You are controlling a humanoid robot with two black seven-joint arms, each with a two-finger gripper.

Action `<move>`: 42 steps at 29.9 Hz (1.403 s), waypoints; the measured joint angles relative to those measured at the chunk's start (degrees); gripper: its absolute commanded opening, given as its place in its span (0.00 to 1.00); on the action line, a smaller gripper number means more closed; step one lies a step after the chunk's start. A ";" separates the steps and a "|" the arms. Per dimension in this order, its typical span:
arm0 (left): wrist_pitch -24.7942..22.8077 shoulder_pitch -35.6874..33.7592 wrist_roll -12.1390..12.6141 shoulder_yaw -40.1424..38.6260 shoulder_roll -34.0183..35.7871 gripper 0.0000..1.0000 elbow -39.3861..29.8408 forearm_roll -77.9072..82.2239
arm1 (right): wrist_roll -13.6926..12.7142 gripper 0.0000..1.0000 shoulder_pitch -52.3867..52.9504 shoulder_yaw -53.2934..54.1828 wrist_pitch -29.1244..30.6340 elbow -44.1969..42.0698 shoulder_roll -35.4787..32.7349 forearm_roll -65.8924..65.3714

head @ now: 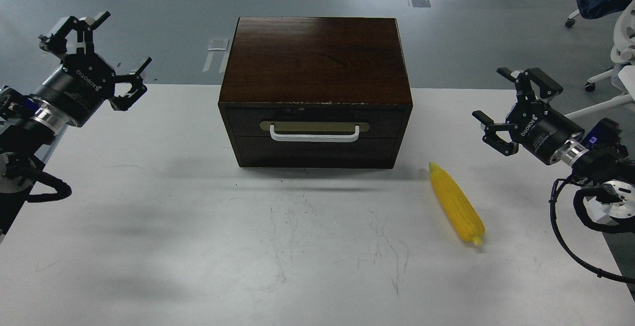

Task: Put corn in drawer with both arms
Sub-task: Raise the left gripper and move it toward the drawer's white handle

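One corn [456, 203]; one cabinet [315, 63] with one handled drawer [315, 122]; two grippers: left [94, 53], right [513, 110]

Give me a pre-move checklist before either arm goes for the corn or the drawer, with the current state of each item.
1. Drawer open to receive the corn: not ok, it sits shut in the cabinet.
2. White bar handle free to grab: ok, nothing is in front of it.
3. Corn reachable: ok, it lies flat on the white table, right of the cabinet and apart from it.
4. Right claw ready to grasp: ok, fingers spread, holding nothing, above the table beside the corn.
5. Left claw ready for the handle: ok, open and holding nothing, left of the cabinet.
6. Drawer interior free: cannot tell while shut.
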 measured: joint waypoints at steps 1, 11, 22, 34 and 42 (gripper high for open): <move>0.00 -0.47 0.12 0.00 0.45 0.98 0.30 0.02 | 0.00 1.00 -0.02 0.00 0.03 0.00 -0.01 0.00; 0.00 -8.54 -1.64 -1.58 2.78 0.98 -0.24 5.69 | 0.00 1.00 -0.05 0.04 0.07 0.06 0.06 -0.04; -0.03 -26.19 -3.09 -0.49 -2.31 0.98 -14.17 49.15 | 0.00 1.00 -0.14 -0.02 0.07 0.15 0.02 -0.09; -0.01 -40.40 -5.63 16.52 -14.74 0.98 -21.89 91.91 | 0.00 1.00 -0.30 -0.06 0.08 0.19 -0.26 -0.13; 0.00 -47.91 -5.74 30.75 -19.76 0.98 -20.54 112.01 | 0.00 1.00 -0.46 -0.11 0.07 0.17 -1.04 -0.14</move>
